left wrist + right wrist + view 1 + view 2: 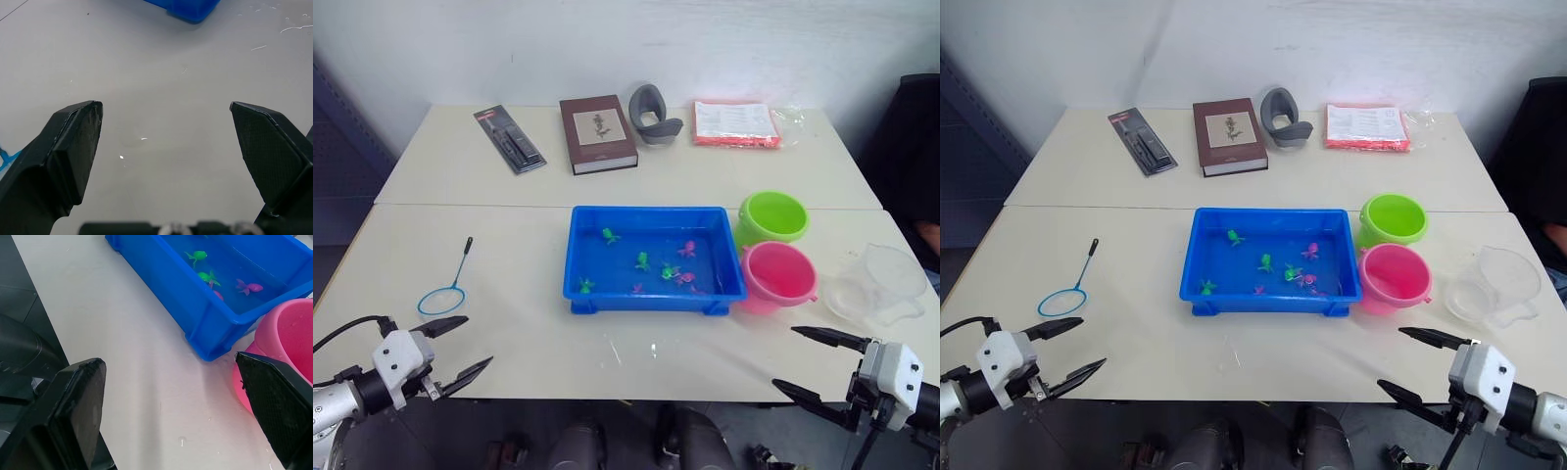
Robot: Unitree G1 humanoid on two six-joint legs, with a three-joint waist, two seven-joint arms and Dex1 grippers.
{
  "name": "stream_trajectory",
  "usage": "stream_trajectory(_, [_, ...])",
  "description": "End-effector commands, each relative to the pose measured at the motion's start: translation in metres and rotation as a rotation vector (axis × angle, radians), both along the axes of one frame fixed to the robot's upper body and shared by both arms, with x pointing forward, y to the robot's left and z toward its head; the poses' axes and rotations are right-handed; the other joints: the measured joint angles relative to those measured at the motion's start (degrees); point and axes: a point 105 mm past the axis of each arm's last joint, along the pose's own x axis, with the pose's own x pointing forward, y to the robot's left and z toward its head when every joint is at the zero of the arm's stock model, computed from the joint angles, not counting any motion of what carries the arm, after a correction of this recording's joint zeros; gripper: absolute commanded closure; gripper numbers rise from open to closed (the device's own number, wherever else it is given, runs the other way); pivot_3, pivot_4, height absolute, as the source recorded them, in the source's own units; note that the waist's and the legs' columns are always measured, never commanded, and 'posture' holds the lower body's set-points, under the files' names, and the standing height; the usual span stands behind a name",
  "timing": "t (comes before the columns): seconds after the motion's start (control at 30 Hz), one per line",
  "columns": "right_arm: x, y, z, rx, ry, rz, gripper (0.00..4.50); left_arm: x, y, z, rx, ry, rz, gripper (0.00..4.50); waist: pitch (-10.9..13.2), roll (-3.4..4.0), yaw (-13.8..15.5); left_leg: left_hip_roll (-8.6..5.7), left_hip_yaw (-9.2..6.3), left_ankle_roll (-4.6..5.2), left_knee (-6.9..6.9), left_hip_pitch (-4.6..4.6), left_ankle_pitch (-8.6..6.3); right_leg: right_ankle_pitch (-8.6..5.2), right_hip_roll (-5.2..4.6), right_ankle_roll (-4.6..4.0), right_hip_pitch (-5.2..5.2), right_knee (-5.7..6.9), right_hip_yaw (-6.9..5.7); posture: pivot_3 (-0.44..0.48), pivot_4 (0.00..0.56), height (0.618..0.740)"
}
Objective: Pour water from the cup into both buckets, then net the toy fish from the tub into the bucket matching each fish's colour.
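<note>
Your inventory, operator:
- Left gripper [458,348]: fingers spread wide, holding nothing, low over the table's near edge.
- Right gripper [806,362]: likewise spread and empty, at the near edge in front of the pink bucket [777,275].
- Tub [651,296]: centre of the table [509,294], green and pink toy fish [643,260] scattered inside.
- Green bucket [772,216]: touching the pink one, both just beside the tub's right end.
- Cup [881,285]: right of the pink bucket.
- Net [448,287]: lying flat, well left of the tub.

Blk fingers [460,375], white wrist housings.
</note>
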Motion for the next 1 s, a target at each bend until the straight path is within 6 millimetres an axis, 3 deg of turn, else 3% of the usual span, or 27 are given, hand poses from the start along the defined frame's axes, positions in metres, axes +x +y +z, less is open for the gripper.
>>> stream_trajectory(0.03, [-0.003,-0.005,0.008,0.068,-0.033,-0.074,0.00,0.002,-0.018,0.013,-0.061,0.002,-0.088,0.02,0.00,0.00,0.06,0.00,0.00,0.00,0.00,0.00,0.00,0.00,0.00,0.00,0.00,0.00,0.00,0.000,0.150,0.740])
stream_trajectory(0.13, [-0.010,-0.026,0.018,0.216,-0.096,-0.338,0.00,0.006,-0.061,0.038,-0.224,0.027,-0.279,0.02,0.03,0.03,1.03,0.00,-0.03,-0.01,-0.01,-0.03,0.00,-0.01,-0.01,-0.02,-0.02,0.03,0.01,0.000,0.150,0.740])
stream_trajectory(0.27, [-0.023,-0.051,0.022,0.344,-0.175,-0.643,0.00,0.016,-0.089,0.060,-0.314,-0.024,-0.345,0.02,-0.03,0.15,1.08,-0.01,0.05,-0.06,0.00,0.03,-0.02,-0.01,-0.02,-0.02,-0.02,0.07,0.21,0.000,0.150,0.740])
stream_trajectory(0.4, [-0.033,-0.077,0.009,0.385,-0.187,-0.920,0.00,0.021,-0.124,0.073,-0.366,-0.039,-0.456,0.02,-0.08,0.29,-0.15,0.00,0.22,-0.10,-0.08,0.11,-0.02,-0.01,0.03,-0.02,-0.04,0.16,0.30,0.000,0.150,0.740])
stream_trajectory(0.53, [-0.026,-0.116,-0.005,0.404,-0.158,-1.243,0.00,0.033,-0.149,0.086,-0.402,-0.067,-0.522,0.02,-0.08,0.28,-0.61,-0.02,0.52,-0.10,-0.17,0.09,-0.01,-0.01,0.10,-0.02,-0.05,0.29,0.61,0.000,0.150,0.740])
stream_trajectory(0.73, [0.006,-0.145,-0.003,0.479,-0.135,-1.318,0.00,0.041,-0.174,0.098,-0.432,-0.073,-0.591,0.02,-0.09,0.32,-1.08,-0.02,0.77,-0.18,-0.16,0.08,0.08,-0.02,0.33,-0.02,-0.21,0.44,0.85,0.000,0.150,0.740])
stream_trajectory(1.0, [0.041,-0.170,-0.013,0.496,-0.057,-1.386,0.00,0.040,-0.180,0.099,-0.424,-0.063,-0.599,0.02,-0.09,0.31,-1.27,0.09,1.01,-0.27,-0.17,0.10,0.18,-0.01,0.86,-0.01,-0.33,0.50,1.33,0.000,0.150,0.740])
